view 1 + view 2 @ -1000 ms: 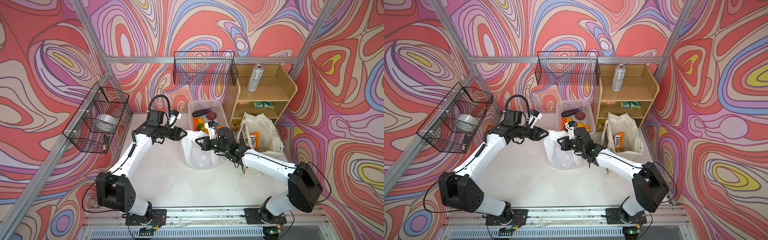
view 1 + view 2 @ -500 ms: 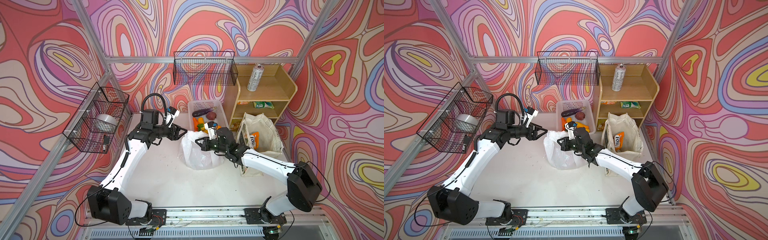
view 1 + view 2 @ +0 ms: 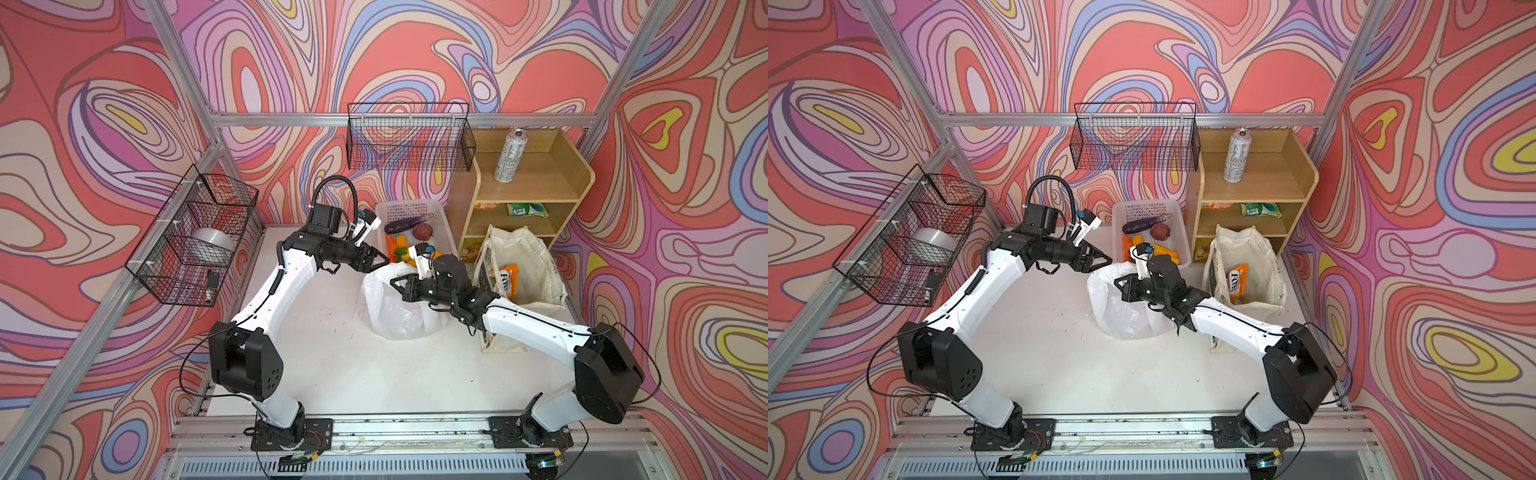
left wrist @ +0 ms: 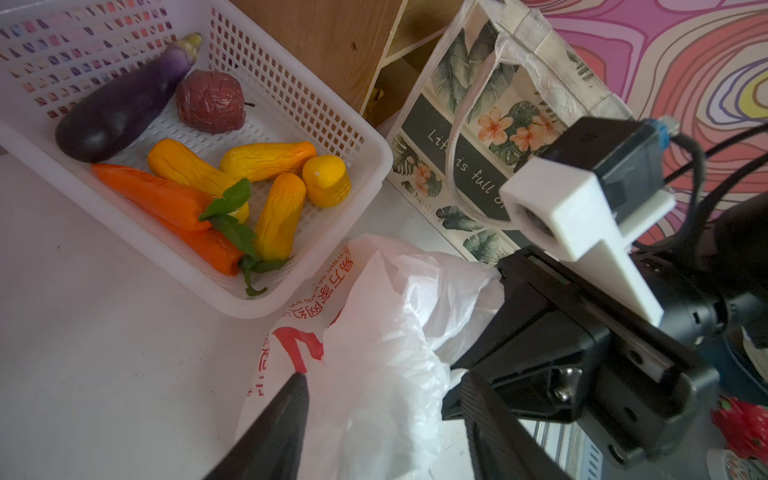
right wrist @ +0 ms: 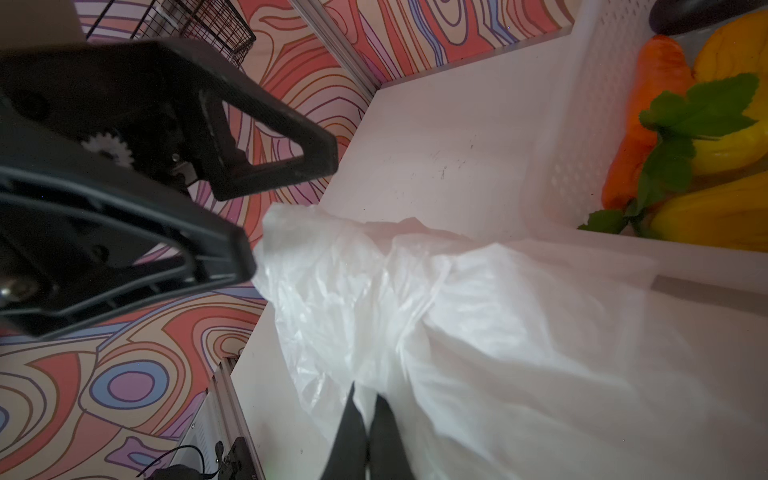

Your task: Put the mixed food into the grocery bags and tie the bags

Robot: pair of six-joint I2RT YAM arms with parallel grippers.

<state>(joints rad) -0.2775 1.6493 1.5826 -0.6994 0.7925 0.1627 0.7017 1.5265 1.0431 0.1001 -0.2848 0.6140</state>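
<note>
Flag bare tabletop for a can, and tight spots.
Free: white tabletop left of and before the thin white plastic bag, to the metal front rail. Crowded: back right, where white lattice basket, bag, cream canvas tote and wooden shelf bunch together.

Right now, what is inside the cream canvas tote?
An orange snack packet lies inside the canvas tote, near its front wall. The tote's bottom is hidden by its own slumped walls, so other contents cannot be seen.

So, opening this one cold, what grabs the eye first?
The white plastic bag stands mid-table, with the right gripper pinching its top and the open left gripper at its rim. Just behind it, a white lattice basket holds an eggplant, carrots and yellow produce. To the right, a canvas tote stands before a wooden shelf with a silver can on top.
</note>
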